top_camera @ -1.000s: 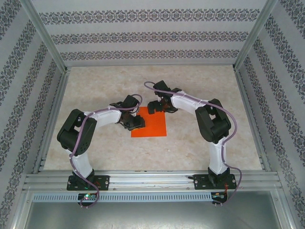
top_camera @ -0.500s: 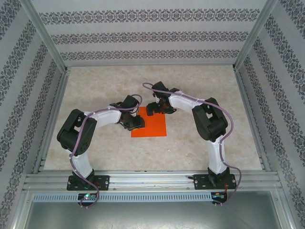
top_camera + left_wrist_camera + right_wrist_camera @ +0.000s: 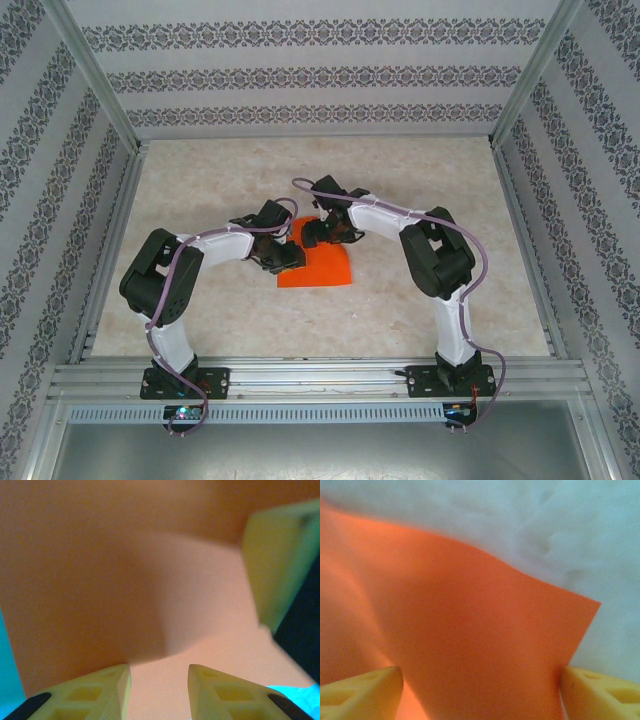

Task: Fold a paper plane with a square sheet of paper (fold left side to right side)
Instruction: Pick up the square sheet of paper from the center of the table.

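Right wrist view is showing the paper (image 3: 470, 610) bowing — seemingly light, floppy, wanting an edge pinch; left gripper (image 3: 159, 672) sitting part shut, right gripper (image 3: 481, 675) open but closing

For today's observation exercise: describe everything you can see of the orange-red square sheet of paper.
The thin, matte orange-red square sheet of paper lies on the beige table between the arms. Its near part is flat; its far part bows upward softly, without a visible crease. The left gripper sits over its left edge; the right gripper straddles its far edge, fingers apart.
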